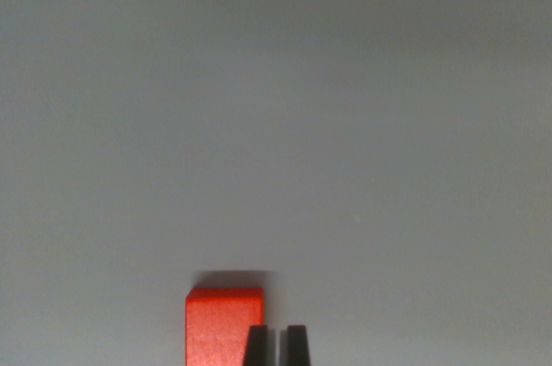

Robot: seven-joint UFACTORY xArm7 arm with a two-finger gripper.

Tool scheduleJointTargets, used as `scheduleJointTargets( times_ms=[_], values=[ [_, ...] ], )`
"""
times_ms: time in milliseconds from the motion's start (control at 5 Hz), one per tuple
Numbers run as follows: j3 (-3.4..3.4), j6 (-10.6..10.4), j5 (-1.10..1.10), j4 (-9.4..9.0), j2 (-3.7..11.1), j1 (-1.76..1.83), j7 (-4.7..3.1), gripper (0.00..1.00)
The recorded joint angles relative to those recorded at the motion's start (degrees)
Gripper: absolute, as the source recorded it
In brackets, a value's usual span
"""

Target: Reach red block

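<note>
A red block [220, 324] lies on the plain grey surface [276, 124] at the bottom of the wrist view, cut off by the lower edge. My gripper [276, 347] shows as two dark fingertips at the bottom centre, with only a thin gap between them and nothing held. The left fingertip [255, 347] overlaps the block's right edge in the picture; the right fingertip [297, 347] stands over bare surface beside the block. Whether the fingers touch the block cannot be told.
A dark shadow [233, 279] lies along the block's far side. The rest of the view is the same flat grey surface.
</note>
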Motion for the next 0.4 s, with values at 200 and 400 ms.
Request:
scheduleJointTargets(
  times_ms=[200, 400],
  values=[
    [0.00, 0.00, 0.00, 0.00, 0.00, 0.00, 0.00, 0.00],
    [0.12, -2.61, -0.06, -2.13, 0.50, 0.24, 0.47, 0.00]
  ],
)
